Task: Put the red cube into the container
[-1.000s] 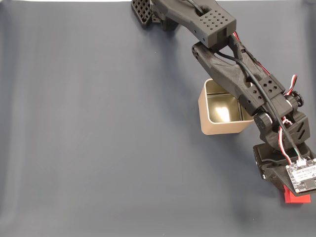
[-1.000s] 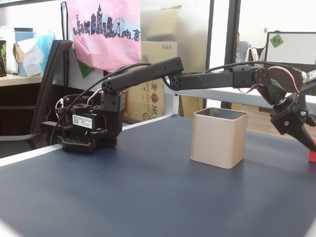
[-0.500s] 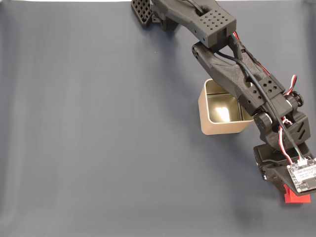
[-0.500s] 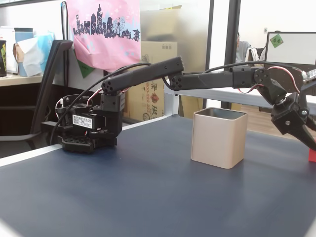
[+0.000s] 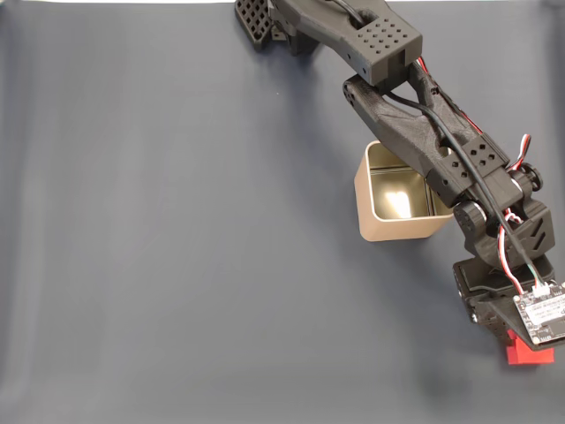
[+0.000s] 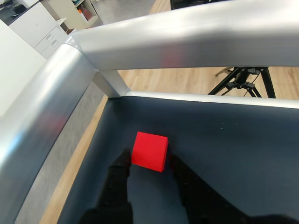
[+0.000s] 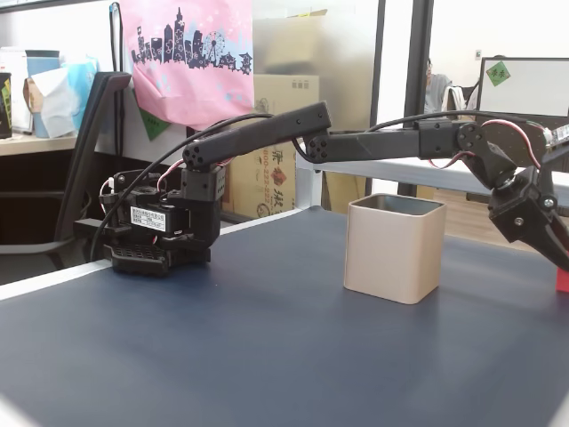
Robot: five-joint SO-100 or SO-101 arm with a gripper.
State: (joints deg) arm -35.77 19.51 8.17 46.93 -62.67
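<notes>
The red cube [image 6: 150,150] rests on the dark blue table, close to its corner. In the wrist view my gripper [image 6: 148,159] has a black fingertip against each side of the cube, still closing on it. In a fixed view from above, the cube [image 5: 530,355] peeks out under the gripper [image 5: 521,340] at the lower right. In a fixed view from the side, it shows as a red sliver [image 7: 563,280] at the right edge. The beige-gold container [image 5: 397,199] stands upright and open-topped, with the arm's forearm over its right rim.
The arm's base [image 7: 160,231] sits at the far left end of the table in the side view. A metal rail [image 6: 187,42] borders the table corner just beyond the cube. The table's edge lies close to the cube.
The gripper has crept slightly lower and further over the cube. The cube has shifted a few pixels left in the view from above. The container has not moved.
</notes>
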